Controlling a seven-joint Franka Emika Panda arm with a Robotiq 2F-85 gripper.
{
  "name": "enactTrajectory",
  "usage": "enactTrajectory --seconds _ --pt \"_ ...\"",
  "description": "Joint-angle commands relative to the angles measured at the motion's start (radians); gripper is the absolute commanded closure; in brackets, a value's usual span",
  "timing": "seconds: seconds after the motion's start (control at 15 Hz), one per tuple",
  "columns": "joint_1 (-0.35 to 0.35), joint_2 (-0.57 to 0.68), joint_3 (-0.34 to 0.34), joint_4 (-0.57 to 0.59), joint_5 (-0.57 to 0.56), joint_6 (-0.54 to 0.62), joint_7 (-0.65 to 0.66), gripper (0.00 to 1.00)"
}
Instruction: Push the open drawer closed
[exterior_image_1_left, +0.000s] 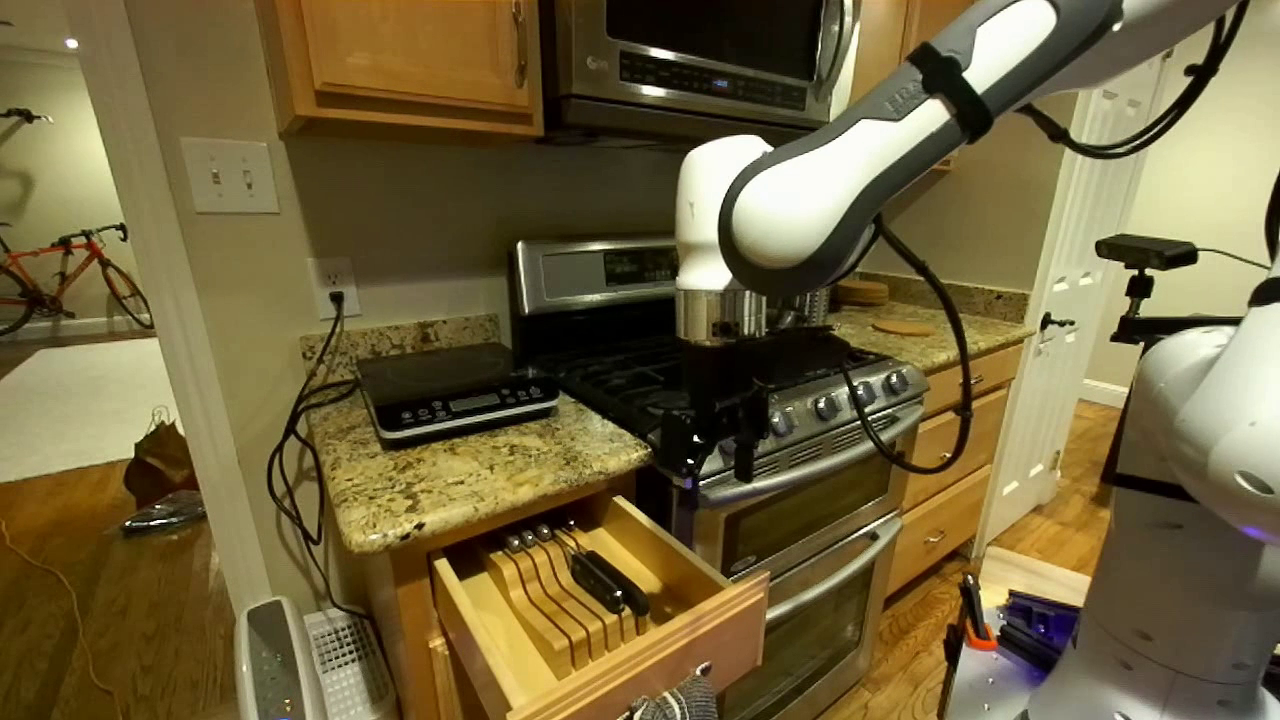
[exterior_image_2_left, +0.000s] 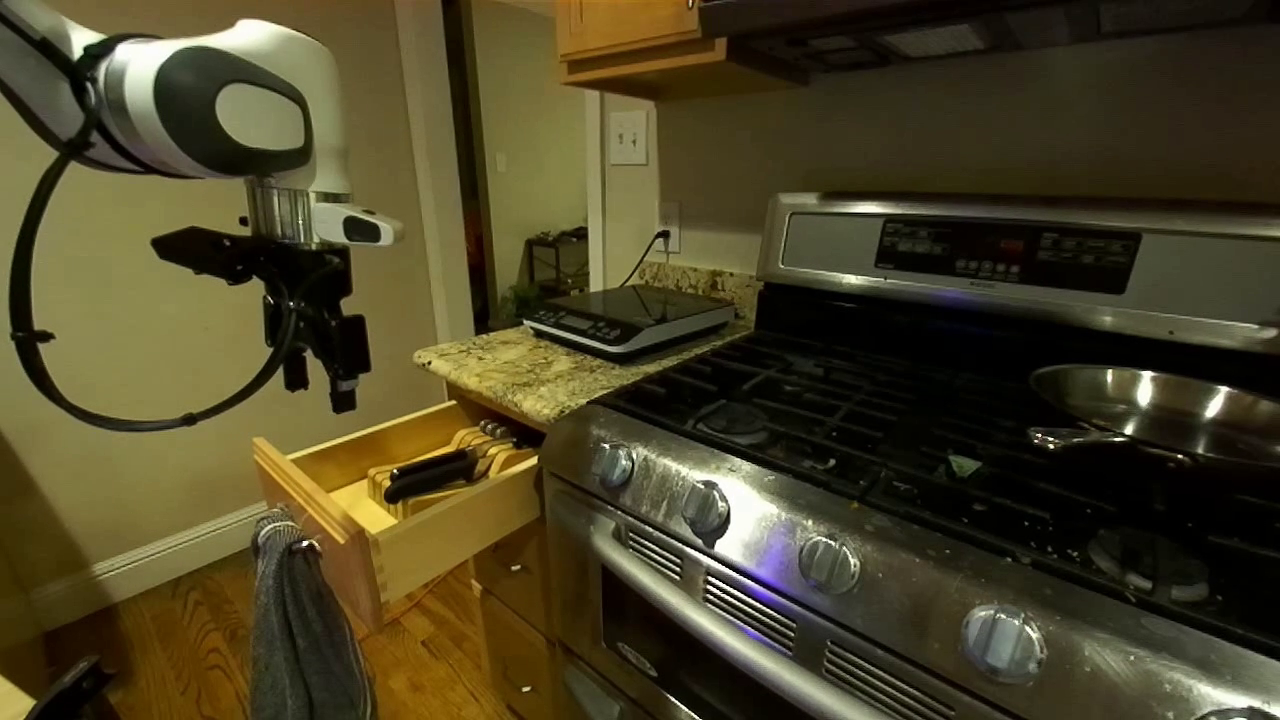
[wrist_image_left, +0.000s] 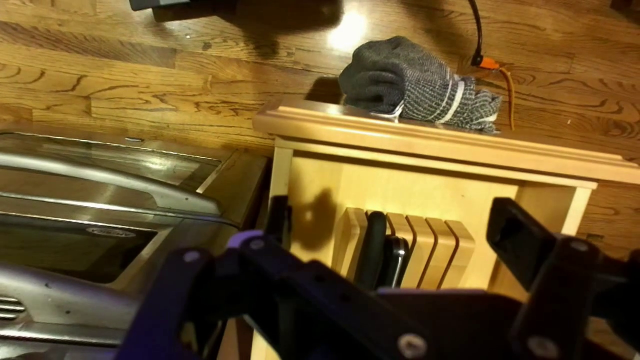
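Note:
The honey-coloured wooden drawer (exterior_image_1_left: 722, 628) stands pulled out beneath the granite counter. It also shows in an exterior view (exterior_image_2_left: 465, 530) and in the wrist view (wrist_image_left: 425, 142). Inside lies a slotted wooden organiser (exterior_image_1_left: 550, 615) with dark-handled knives (exterior_image_2_left: 435, 475); the wrist view shows the organiser (wrist_image_left: 430, 245) too. A grey towel (exterior_image_2_left: 300, 620) hangs from the drawer's front handle. My gripper (exterior_image_2_left: 320, 385) is open and empty, pointing down, above the drawer and apart from it. In the wrist view its fingers (wrist_image_left: 397, 222) are wide apart with the drawer's inside between them.
The stainless oven (exterior_image_2_left: 690, 600) and stove stand right beside the drawer. The granite counter (exterior_image_1_left: 480, 480) bears a black portable cooktop (exterior_image_1_left: 455, 390). A steel pan (exterior_image_2_left: 1180, 400) sits on the stove. A white air unit (exterior_image_1_left: 280, 660) stands on the floor beside the cabinet.

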Motion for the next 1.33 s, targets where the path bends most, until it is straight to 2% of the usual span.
enactTrajectory --seconds 0.0,0.13,0.33,0.6,0.87,1.27 --pt "0.007 0.000 -0.007 0.001 -0.003 -0.001 0.002 0.00" --pt "0.003 0.007 0.007 -0.004 -0.025 0.012 0.027 0.00" --pt "0.014 0.051 0.070 -0.029 -0.042 0.096 0.154 0.00" --pt "0.029 0.129 0.140 -0.023 -0.052 0.145 0.308 0.00" --pt "0.071 0.211 0.166 -0.001 -0.053 0.161 0.376 0.00" --pt "0.127 0.306 0.157 0.031 -0.033 0.173 0.385 0.00"
